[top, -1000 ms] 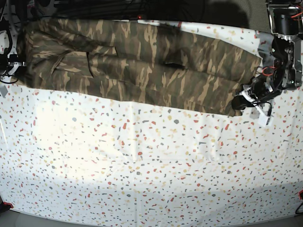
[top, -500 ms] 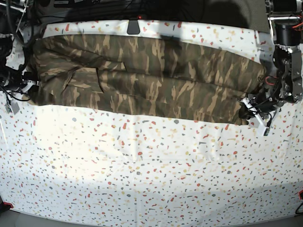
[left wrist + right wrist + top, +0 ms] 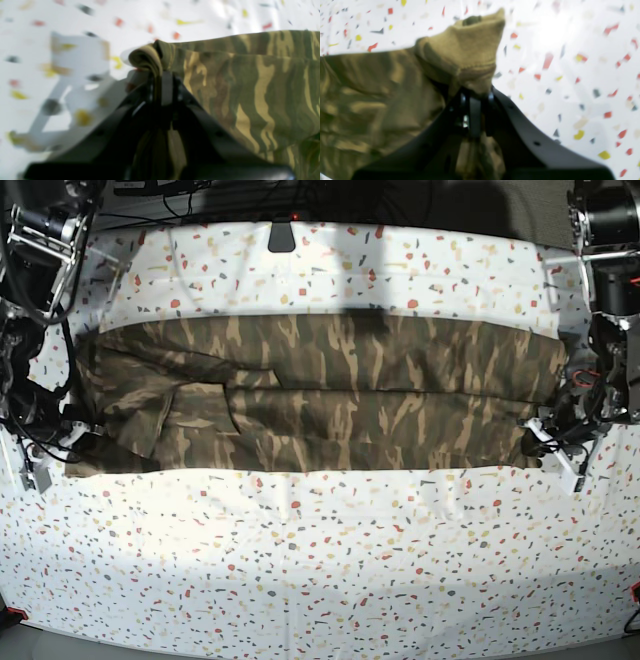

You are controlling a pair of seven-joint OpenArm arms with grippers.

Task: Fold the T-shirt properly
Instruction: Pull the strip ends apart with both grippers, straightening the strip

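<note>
Base view: the T-shirt [image 3: 320,395] lies as a long band across the upper middle of the speckled table [image 3: 320,570].

Left wrist view: the left gripper [image 3: 162,82] is clamped on a bunched edge.

Right wrist view, somewhat blurred: the right gripper [image 3: 475,100] appears clamped on tan cloth.

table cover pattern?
White table cover speckled with small red, yellow and grey terrazzo-like flecks; clearest in the base view.
</note>
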